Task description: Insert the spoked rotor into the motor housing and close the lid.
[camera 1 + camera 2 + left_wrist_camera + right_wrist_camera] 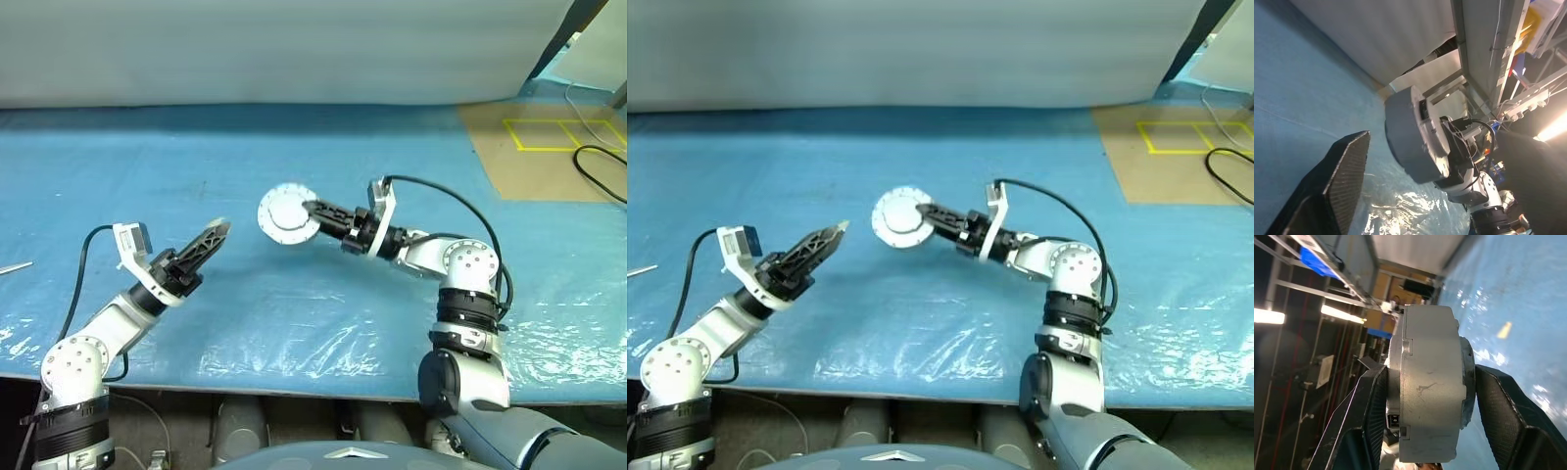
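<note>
While the right gripper (312, 207) is up in the air near the middle of the head view, it holds the motor housing (288, 213) between its two black fingers. The housing looks like a round silver-grey disc from above. It sits a little left of the middle of the frame, above the blue sheet (294, 313) that covers the table. It is off the sheet, not lying on it.

In the right wrist view the housing (1427, 382) is seen from its edge, like a thick grey drum. One black finger (1364, 416) presses on one flat face and the other finger presses on the other face. So the jaws are partly open, only as wide as the housing is thick, and they have a firm hold of it. The lid looks shut onto the housing, but I cannot tell for sure. The spoked rotor cannot be made out, so I cannot tell where it is.

The left gripper (217, 229) is in the lower left part of the head view, and it points up and toward the housing. It is apart from the housing and holds nothing. How wide its fingers stand cannot be seen in the head view. In the left wrist view one black finger (1344, 181) shows at the lower left, and the grey housing (1413, 139) hangs near the middle, held by the other arm.

A black cable (600, 171) lies at the right edge of the frame by a brown board with yellow lines (549, 147).
</note>
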